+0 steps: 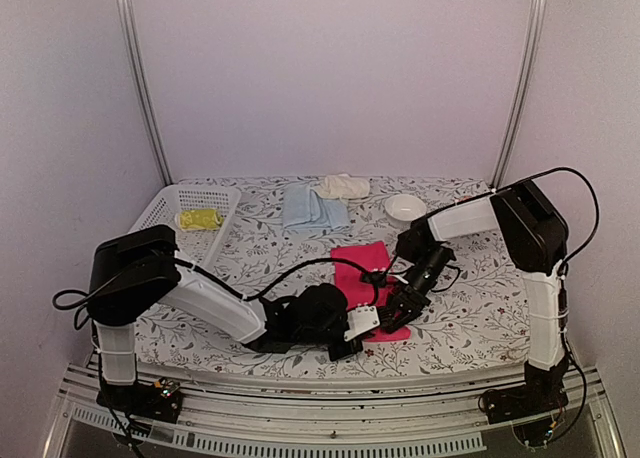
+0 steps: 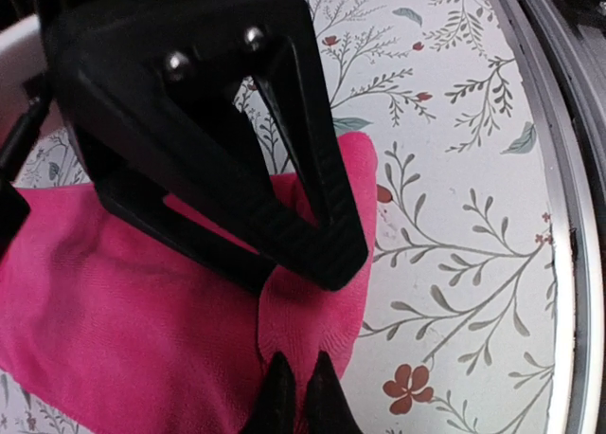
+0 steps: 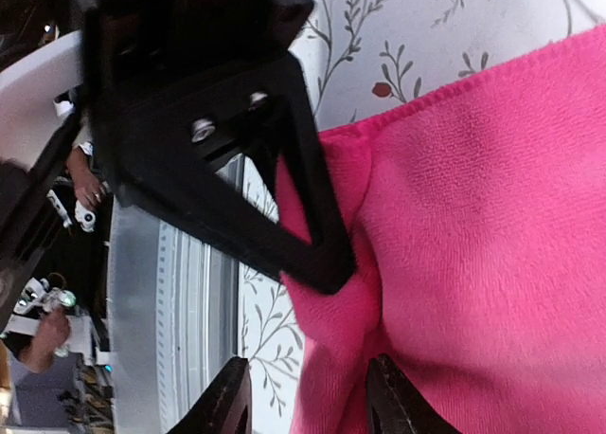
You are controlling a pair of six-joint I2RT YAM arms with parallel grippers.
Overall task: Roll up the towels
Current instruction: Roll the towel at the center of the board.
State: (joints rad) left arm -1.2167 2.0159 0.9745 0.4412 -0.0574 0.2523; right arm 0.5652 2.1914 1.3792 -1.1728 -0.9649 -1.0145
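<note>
The spread towel [image 1: 362,263] lies on the bench [image 1: 470,308], right of centre and toward the near edge. Behind it and slightly left sits a folded towel [image 1: 312,210]. A crumpled towel [image 1: 343,186] lies farther behind the spread towel, at the bench's far edge. A bowl [image 1: 405,208] stands behind and right of the spread towel. Well to its left and behind, a basket [image 1: 215,196] holds a fourth towel [image 1: 198,219]. The left fingers [image 2: 327,254] are at the spread towel's near end, with the right fingers [image 3: 322,263] just right of them at that same end.

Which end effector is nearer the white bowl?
Right. The right end effector is over the pink towel, nearside of the white bowl; left end effector grips the towel's near edge, farther off.
</note>
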